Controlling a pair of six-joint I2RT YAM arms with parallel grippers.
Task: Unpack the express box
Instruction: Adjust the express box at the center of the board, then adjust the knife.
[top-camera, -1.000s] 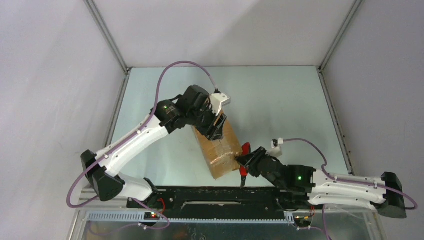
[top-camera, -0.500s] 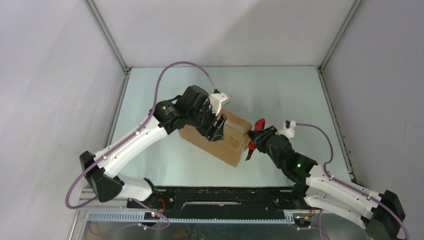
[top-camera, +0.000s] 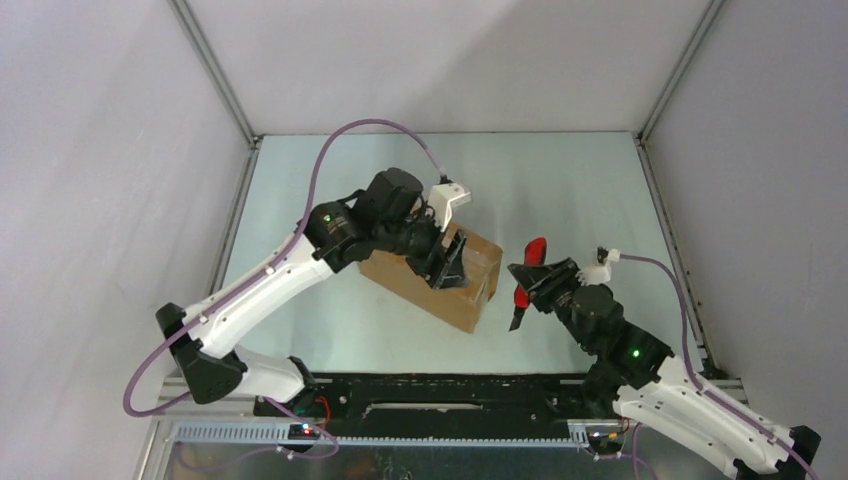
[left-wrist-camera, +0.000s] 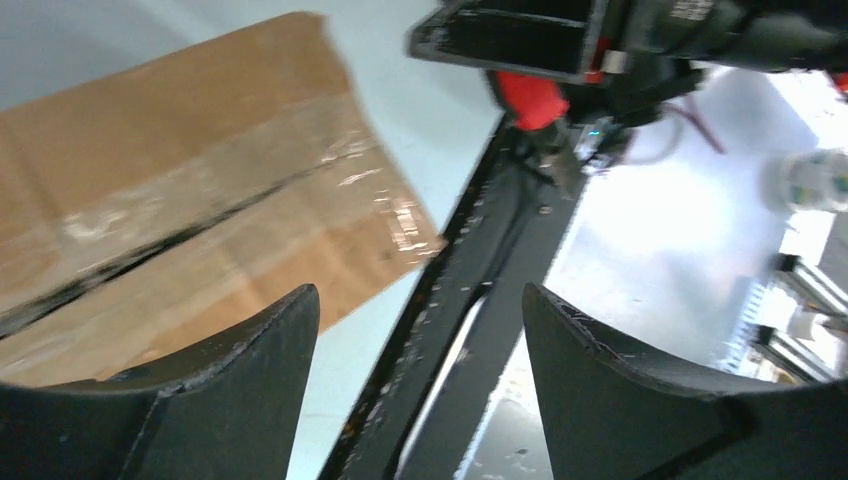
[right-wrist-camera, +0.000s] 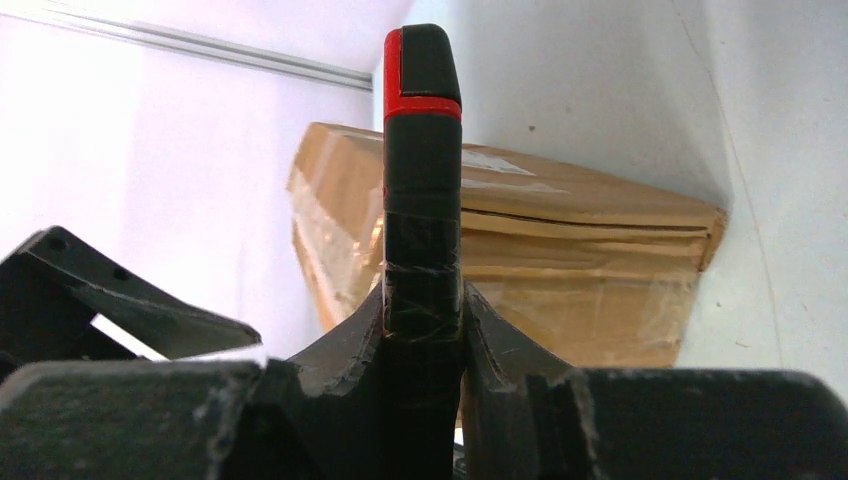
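Swung round since a second ago, the express box (top-camera: 430, 295) now lies slantwise instead of pointing nearly straight away from the bases, and the right arm has drawn off from its near end. The left gripper (top-camera: 452, 265) has spread its jaws wide with nothing between them. It hangs over the box's right-hand end, and whether a finger touches the cardboard I cannot tell. The right gripper (top-camera: 530, 280) is clamped on a red-and-black cutter (top-camera: 535, 250), with the jaws pinching the black handle. From that gripper the box lies at about 9 o'clock, near but apart, and the box's end face is turned toward the tool. In the top view the box's long axis, and the taped seam along it, runs from roughly 10 o'clock to 4 o'clock, near the middle of the table (top-camera: 560, 190). The left arm is the nearer one, but the right arm carries the cutter, so I judge the left gripper will reach for the cutter next, now that the seam is already slit.
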